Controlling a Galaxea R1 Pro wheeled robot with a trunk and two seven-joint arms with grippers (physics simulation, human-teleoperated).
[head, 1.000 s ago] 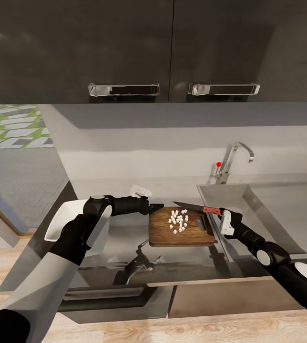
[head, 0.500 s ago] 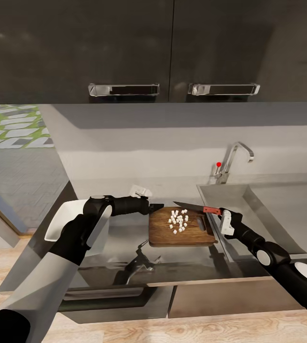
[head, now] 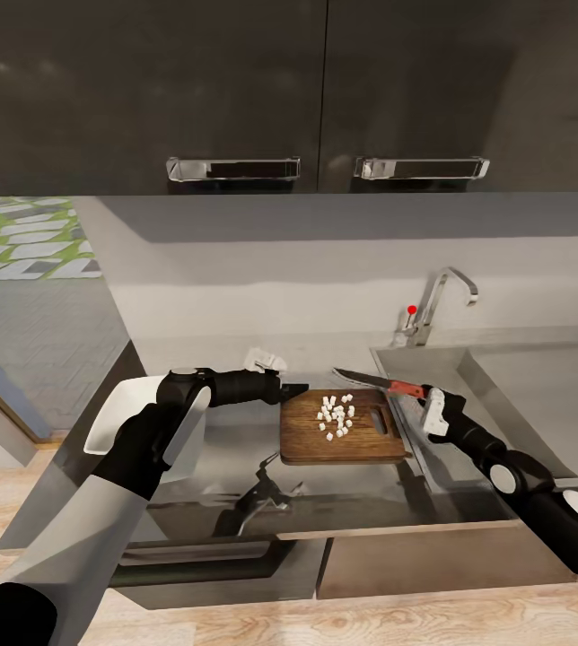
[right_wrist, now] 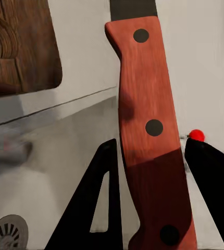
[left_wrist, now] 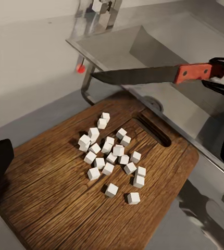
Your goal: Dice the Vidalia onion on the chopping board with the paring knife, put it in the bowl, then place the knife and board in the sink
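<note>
The countertop [head: 217, 449] ran dark and glossy below the closed upper cabinets [head: 235, 90]. Set into its right part was the sink [head: 504, 395], a grey steel basin with a chrome faucet [head: 437, 301] at its back edge; the part of the basin that showed in the head view held nothing. The round drain [right_wrist: 5, 229] showed in the right wrist view.

At the left of the counter sat the bowl [head: 114, 417], white and squarish, partly hidden behind the left arm; its contents could not be made out.

The chopping board [head: 338, 429] lay flat on the counter just beside the sink's left rim, its handle slot toward the sink. On it lay the diced onion [left_wrist: 111, 156], a loose cluster of small white cubes near the middle of the board.

The paring knife [head: 370, 382] was held level above the board's far edge, blade pointing left. The right gripper [head: 433, 405] was clamped on its reddish-brown handle, one finger [right_wrist: 99, 208] on each side.

The left gripper [head: 291, 391] hovered at the board's far left corner, and whether its fingers were apart or closed could not be told.
</note>
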